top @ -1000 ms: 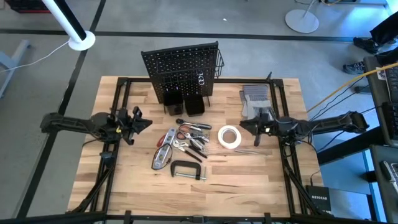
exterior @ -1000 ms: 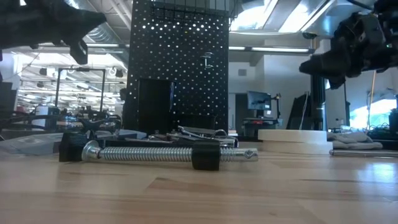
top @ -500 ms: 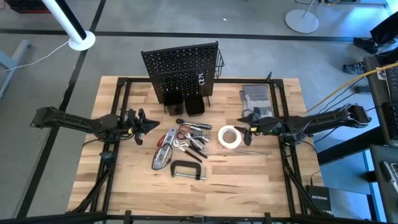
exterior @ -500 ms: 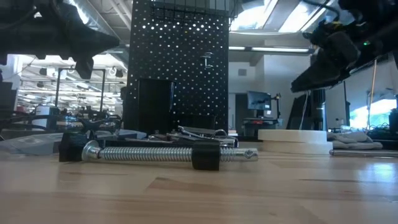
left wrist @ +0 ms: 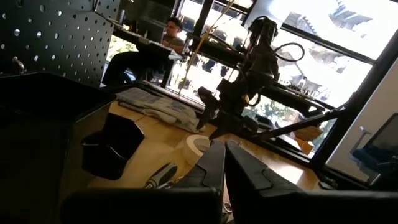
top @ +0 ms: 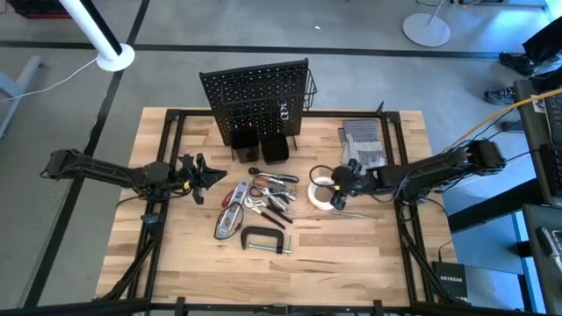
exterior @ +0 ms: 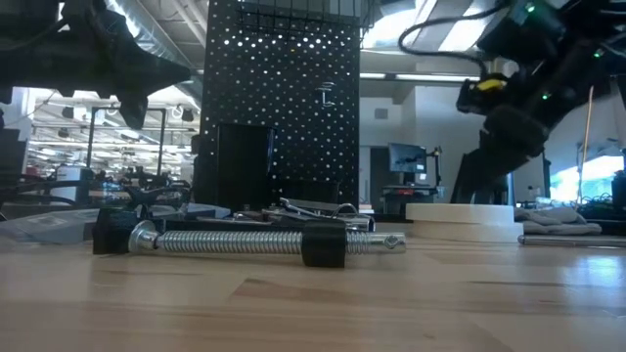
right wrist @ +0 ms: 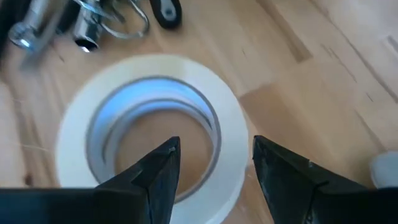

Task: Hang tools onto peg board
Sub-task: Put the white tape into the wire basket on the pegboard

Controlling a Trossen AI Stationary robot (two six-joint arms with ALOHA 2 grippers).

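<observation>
Your right gripper [right wrist: 214,163] hangs open, its fingers straddling the flat white tape roll's [right wrist: 149,127] wall; it's light and stiff, so pinch there.

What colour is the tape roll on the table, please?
White; the tape roll shows best in the right wrist view.

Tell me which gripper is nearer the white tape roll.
Right. The right gripper hangs open directly over the white tape roll, fingers straddling its wall. The left gripper waits shut beyond the pile of tools.
</observation>
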